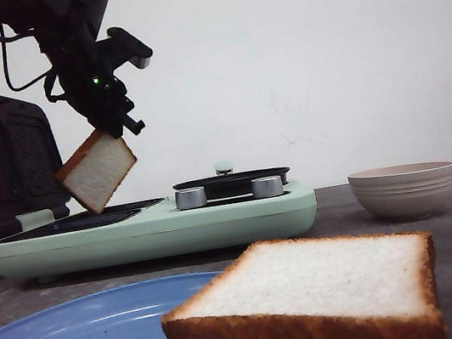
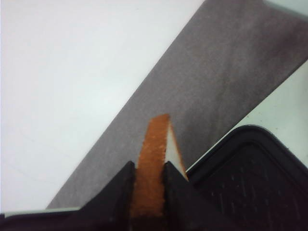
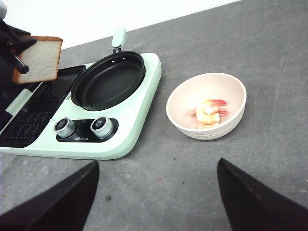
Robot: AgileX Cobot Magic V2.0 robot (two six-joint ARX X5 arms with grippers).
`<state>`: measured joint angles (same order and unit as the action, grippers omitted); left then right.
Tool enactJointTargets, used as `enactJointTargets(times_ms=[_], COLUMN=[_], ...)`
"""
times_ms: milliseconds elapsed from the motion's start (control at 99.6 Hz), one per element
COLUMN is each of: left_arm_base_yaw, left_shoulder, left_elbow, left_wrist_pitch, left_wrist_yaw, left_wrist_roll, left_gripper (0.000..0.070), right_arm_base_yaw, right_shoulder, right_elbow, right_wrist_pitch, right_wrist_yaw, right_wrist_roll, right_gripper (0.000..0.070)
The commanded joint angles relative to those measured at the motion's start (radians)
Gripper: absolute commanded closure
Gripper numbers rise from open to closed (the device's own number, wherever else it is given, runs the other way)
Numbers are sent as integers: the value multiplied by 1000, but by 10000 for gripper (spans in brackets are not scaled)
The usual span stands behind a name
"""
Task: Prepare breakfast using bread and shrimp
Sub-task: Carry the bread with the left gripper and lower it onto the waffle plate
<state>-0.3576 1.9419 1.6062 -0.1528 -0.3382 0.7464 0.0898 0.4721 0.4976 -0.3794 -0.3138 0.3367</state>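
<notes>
Hiding from front: bowl's shrimp (image 3: 210, 113)

**Camera placement**

Front view: low, near table level, facing forward, a bread slice (image 1: 314, 289) close to the lens. Left wrist view: very close along its fingers (image 2: 115, 192). Right wrist view: high, looking down. Front and right wrist views share cooker (image 1: 154, 228) (image 3: 139, 110) and bowl (image 1: 404, 190) (image 3: 185, 103).

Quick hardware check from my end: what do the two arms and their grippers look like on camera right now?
The left arm is black, blocky hardware with a small green light on its wrist and a black cable looping behind it. The left gripper has black, wedge-shaped fingers. The right gripper shows two broad, black, tapering fingers; no markings visible.
</notes>
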Motion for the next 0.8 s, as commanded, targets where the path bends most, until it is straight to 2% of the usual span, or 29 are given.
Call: enactJointTargets(times_ms=[0,321,713,763,793], left_arm_base_yaw=[-4,-2,-3,-3,-3], left_shoulder=[17,34,64,64,64], left_elbow=[24,24,24,24,24], left_wrist_pitch=[8,-62,-161,-168,-169], left_wrist_yaw=[-1,29,94,95,96], left_wrist_roll=[20,18,-63,-64,-69], left_gripper=[690,690,689,656,600], right_arm_base_yaw=[2,2,2,2,2], right_shoulder=[4,4,4,4,4], right_elbow=[16,16,16,16,16], right_wrist_pitch=[10,11,11,11,11], right_wrist_yaw=[1,2,8,8,8], right_wrist_roll=[-13,-31,-35,-35,-35], right_gripper=[210,210,210,210,210])
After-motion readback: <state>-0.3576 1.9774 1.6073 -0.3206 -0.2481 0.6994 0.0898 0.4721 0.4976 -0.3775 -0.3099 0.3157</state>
